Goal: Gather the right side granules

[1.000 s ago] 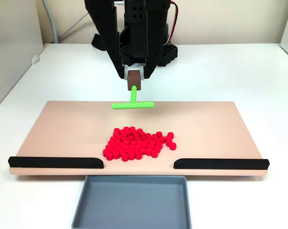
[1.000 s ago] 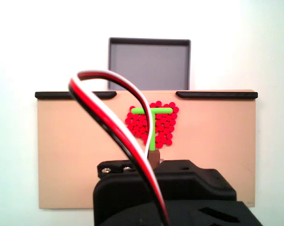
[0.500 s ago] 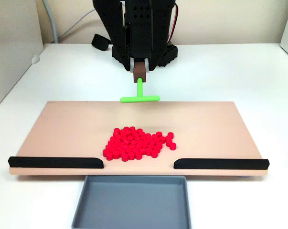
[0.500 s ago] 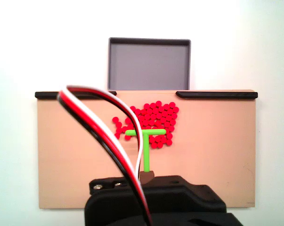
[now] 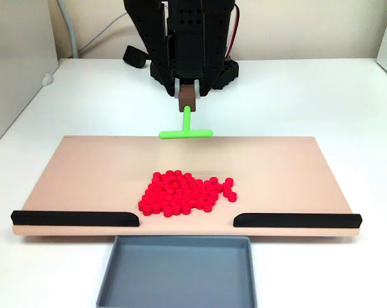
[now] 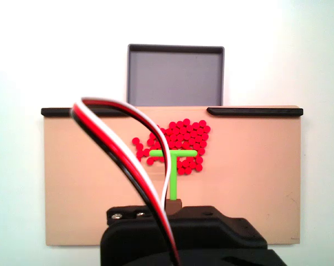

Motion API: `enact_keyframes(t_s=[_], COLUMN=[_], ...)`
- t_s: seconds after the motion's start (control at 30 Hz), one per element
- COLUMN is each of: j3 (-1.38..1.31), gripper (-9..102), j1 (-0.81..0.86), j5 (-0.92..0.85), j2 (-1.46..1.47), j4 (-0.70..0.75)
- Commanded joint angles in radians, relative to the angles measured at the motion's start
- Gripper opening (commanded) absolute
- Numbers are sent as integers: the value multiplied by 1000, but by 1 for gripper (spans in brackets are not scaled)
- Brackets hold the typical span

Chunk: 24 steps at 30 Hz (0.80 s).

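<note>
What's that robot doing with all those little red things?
A black robot arm holds a green T-shaped tool by its brown handle, with the crossbar out in front. The tool is at the far edge of a tan board, away from the little red pellets, which lie in one heap near the middle of the board. In front of the heap, two black rails leave a gap, and a grey tray waits just below it. The tray looks bare, so no pellets have gone in yet.
</note>
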<state>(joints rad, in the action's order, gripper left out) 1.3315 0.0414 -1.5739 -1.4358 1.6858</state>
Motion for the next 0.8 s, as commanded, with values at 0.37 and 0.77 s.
enact_keyframes(t_s=[0.37,0.77], j3=[-28,-28], gripper=[0,0], j1=[12,15], j5=[-6,2], j2=[-37,-29], j4=[-17,-18])
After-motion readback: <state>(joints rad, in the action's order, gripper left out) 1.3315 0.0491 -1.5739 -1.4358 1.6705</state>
